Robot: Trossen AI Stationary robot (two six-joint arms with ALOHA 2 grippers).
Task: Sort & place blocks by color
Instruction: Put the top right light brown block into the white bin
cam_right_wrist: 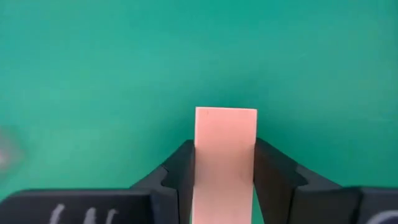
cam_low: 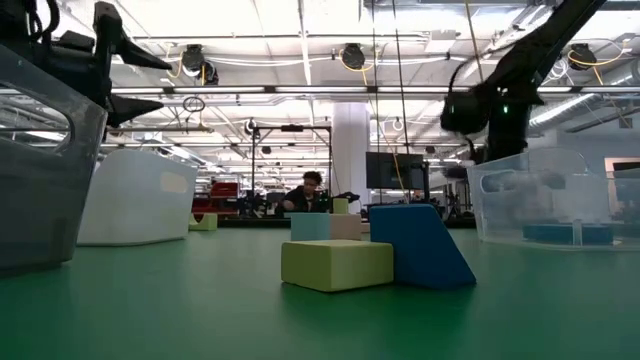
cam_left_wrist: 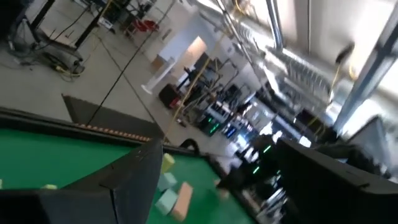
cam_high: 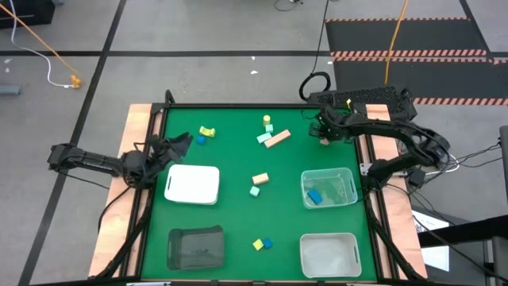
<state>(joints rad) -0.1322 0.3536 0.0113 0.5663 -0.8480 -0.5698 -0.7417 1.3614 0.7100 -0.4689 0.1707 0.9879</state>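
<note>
My right gripper [cam_high: 324,132] stands at the table's far right, slanting down, shut on a salmon pink block [cam_right_wrist: 225,146]; in the high view the gripper hides part of this block. My left gripper [cam_high: 179,144] hangs open above the table's left side, touching nothing, near a yellow block [cam_high: 207,130] and a blue block [cam_high: 201,140]. A salmon bar [cam_high: 277,139], mint blocks [cam_high: 263,137] and a yellow block [cam_high: 267,120] lie at the far middle. Two blocks [cam_high: 258,184] lie at the centre, and a yellow and blue pair [cam_low: 365,260] near the front edge. My right gripper pinches the salmon pink block by its two opposite side faces [cam_right_wrist: 198,168] between its two fingers [cam_right_wrist: 270,177]. The fingers come from above, slanting down. The block's free end [cam_right_wrist: 225,121] sticks out past the fingertips. I cannot tell whether it rests on the table.
A white tray [cam_high: 192,184] and a dark tray [cam_high: 196,248] lie on the left half. A clear bin [cam_high: 329,189] holding a blue block [cam_high: 315,195] and a second clear bin [cam_high: 329,256] stand on the right half. Bare green cloth lies between them.
</note>
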